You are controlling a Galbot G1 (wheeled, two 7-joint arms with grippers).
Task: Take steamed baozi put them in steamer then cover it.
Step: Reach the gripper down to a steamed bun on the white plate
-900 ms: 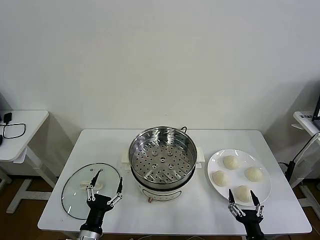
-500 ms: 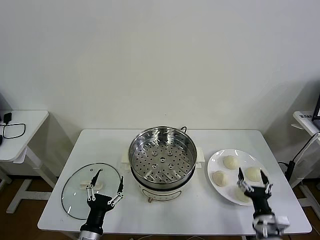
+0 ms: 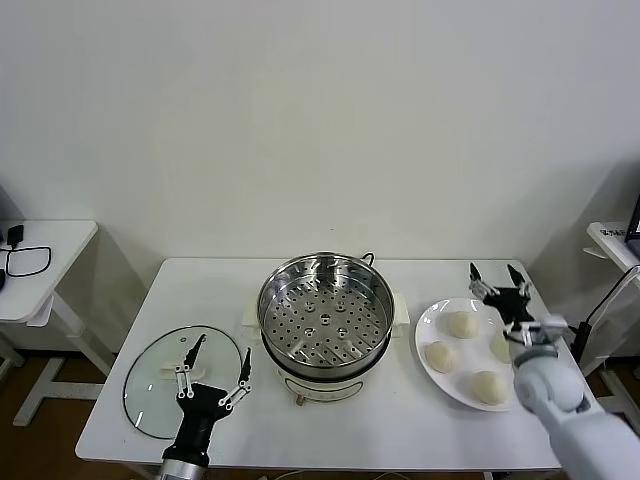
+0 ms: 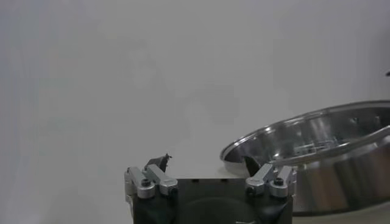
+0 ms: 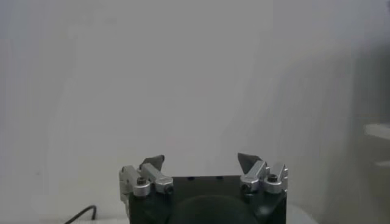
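The steamer stands open at the table's middle, its perforated tray bare; its rim also shows in the left wrist view. The glass cover lies flat at the left. Several baozi lie on a white plate: one at the back, one left, one front, and one partly hidden by my right arm. My right gripper is open and empty, raised above the plate's far edge and facing the wall. My left gripper is open and empty by the cover's front right edge.
A white side table with a black cable stands at the far left. Another table's edge shows at the far right. The white wall rises behind the work table.
My right gripper has risen from the table's front edge and moved away from me, over the plate to its far side. The left gripper has barely moved.
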